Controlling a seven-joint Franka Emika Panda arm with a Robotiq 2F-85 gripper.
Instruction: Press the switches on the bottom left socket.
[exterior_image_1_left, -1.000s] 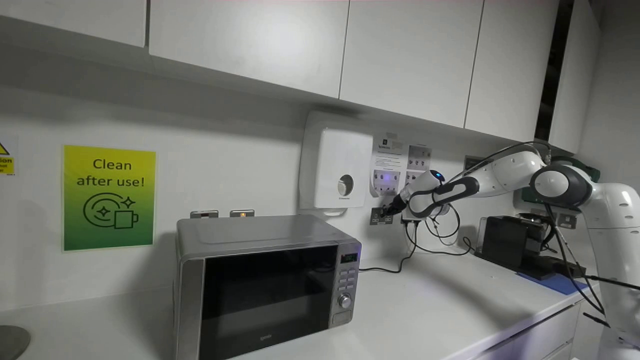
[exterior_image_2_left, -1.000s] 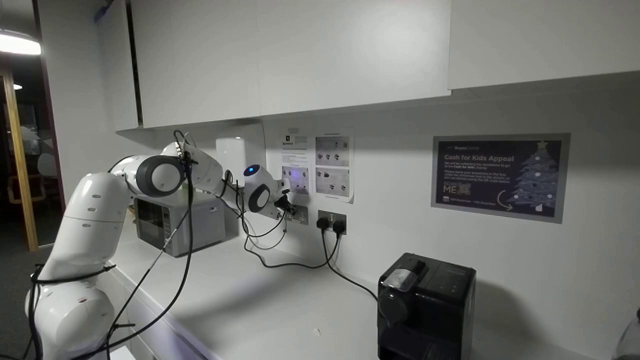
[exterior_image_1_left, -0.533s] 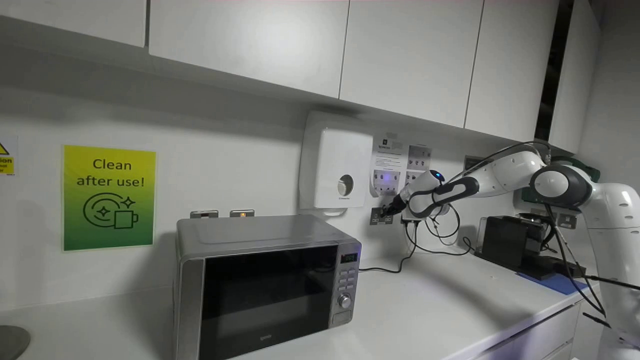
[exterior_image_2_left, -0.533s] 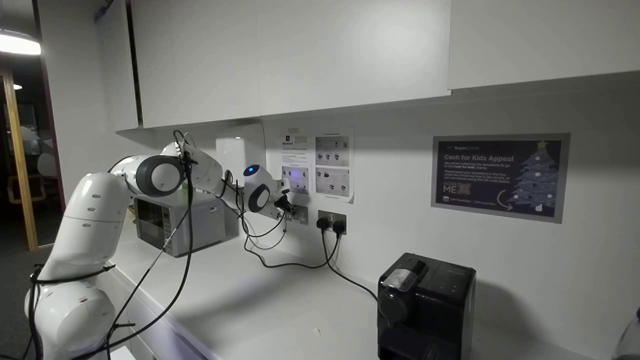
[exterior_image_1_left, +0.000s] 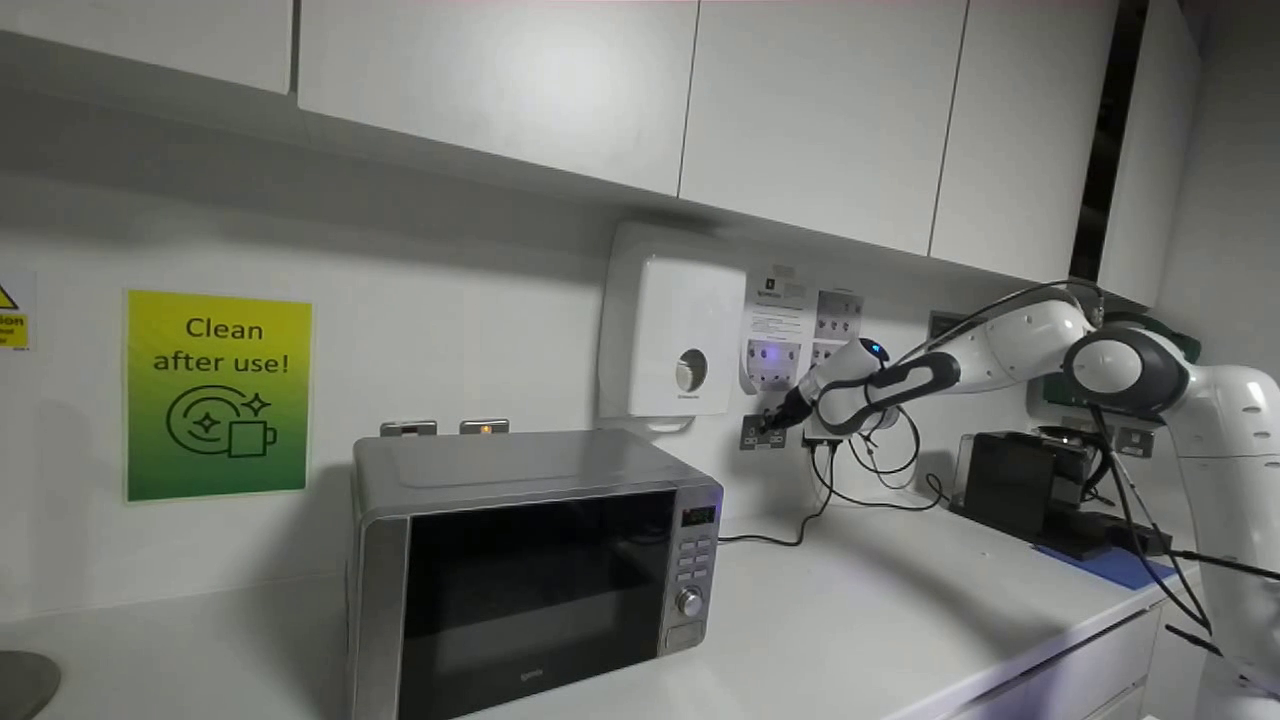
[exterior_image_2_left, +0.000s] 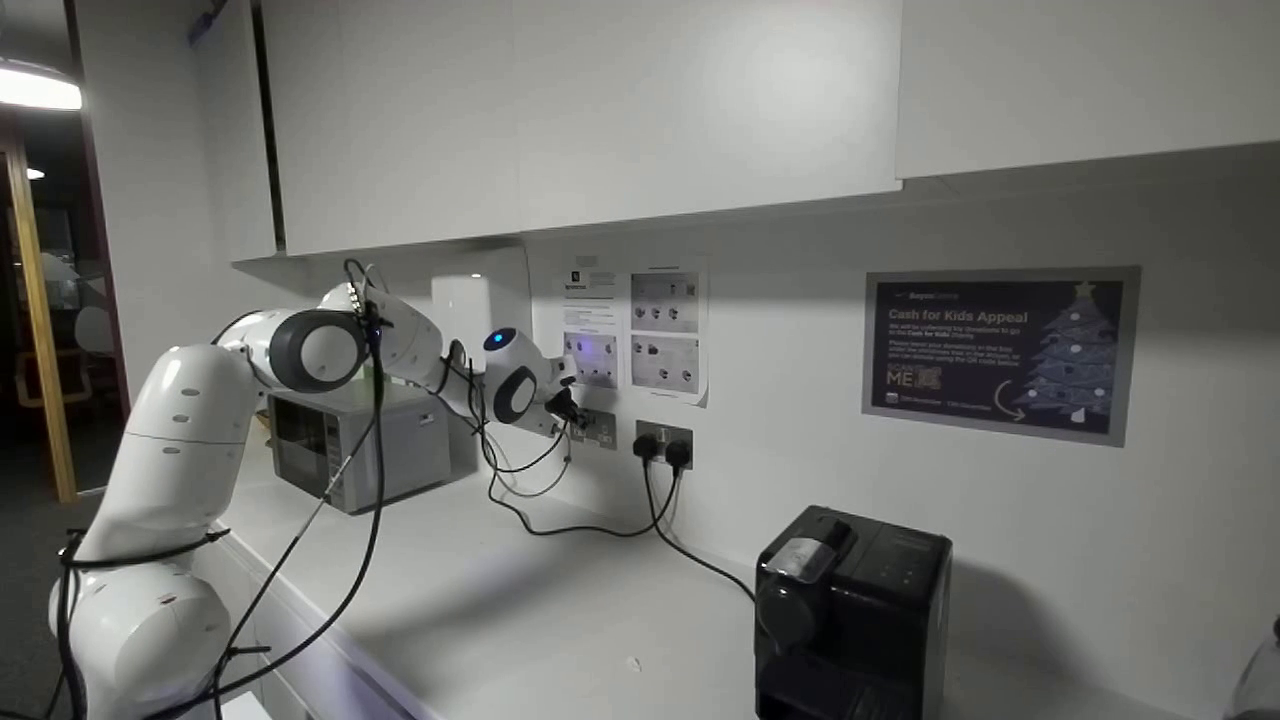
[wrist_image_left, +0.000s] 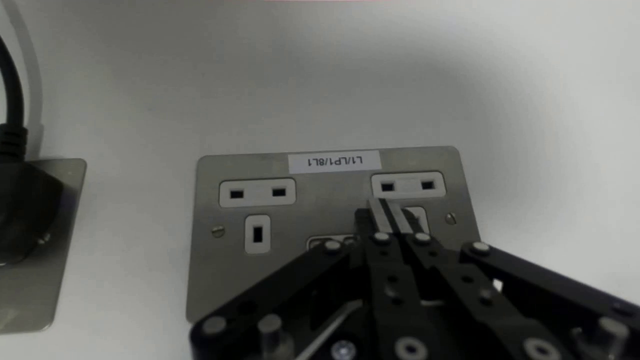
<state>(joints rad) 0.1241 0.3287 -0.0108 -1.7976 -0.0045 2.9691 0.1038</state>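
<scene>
Smooth satin metal on the socket plate (wrist_image_left: 325, 205) here, and plastic-looking inserts (wrist_image_left: 257, 192)! The hand (wrist_image_left: 388, 212) runs matt, its screw heads (wrist_image_left: 381, 237) plainly metal. Smooth metal on the microwave (exterior_image_1_left: 535, 560), a glossy door (exterior_image_1_left: 535, 600), glossy plastic across the dispenser (exterior_image_1_left: 680, 320), shiny shell on the arm (exterior_image_2_left: 180, 430)!

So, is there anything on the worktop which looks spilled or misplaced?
A small pale fleck lies on the worktop, left of the coffee machine in an exterior view: possibly litter, too small to identify.

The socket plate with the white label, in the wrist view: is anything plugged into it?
No, the socket plate shows open holes on both its halves.
</scene>
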